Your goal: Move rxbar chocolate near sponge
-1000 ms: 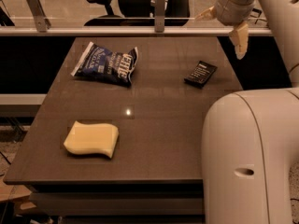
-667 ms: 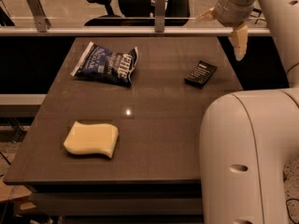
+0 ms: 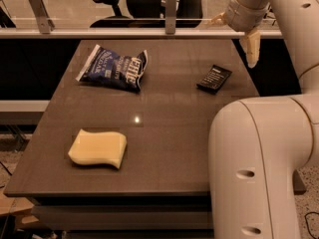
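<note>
The rxbar chocolate (image 3: 214,78) is a small flat black bar lying on the right side of the brown table (image 3: 169,133). The sponge (image 3: 97,148) is a pale yellow foam block with wavy edges, at the front left of the table. My gripper (image 3: 234,34) hangs above the table's far right corner, behind and a little right of the bar, clear of it. Its pale fingers (image 3: 251,46) are spread apart and hold nothing.
A dark blue crinkled chip bag (image 3: 113,68) lies at the back left of the table. My large white arm (image 3: 259,168) fills the front right and hides most of that table corner. A rail (image 3: 124,33) and an office chair (image 3: 129,6) stand behind the table.
The gripper has shifted slightly left, toward the table. The bar, the sponge and the chip bag have not moved.
</note>
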Action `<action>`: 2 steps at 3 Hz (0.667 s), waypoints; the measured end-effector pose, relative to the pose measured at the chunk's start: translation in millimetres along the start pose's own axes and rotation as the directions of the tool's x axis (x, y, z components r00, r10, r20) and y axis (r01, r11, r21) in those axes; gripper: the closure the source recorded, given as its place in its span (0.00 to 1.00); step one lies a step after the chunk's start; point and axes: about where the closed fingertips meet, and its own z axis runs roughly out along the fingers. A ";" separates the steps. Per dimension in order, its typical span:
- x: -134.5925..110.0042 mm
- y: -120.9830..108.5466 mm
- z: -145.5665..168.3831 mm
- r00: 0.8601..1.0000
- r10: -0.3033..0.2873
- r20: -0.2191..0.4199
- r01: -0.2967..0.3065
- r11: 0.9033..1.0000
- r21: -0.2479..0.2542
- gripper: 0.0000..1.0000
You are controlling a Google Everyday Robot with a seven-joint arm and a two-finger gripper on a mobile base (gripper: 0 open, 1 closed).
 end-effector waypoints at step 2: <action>-22.9 -21.4 21.5 0.982 -0.186 0.023 0.187 0.981 -0.052 0.00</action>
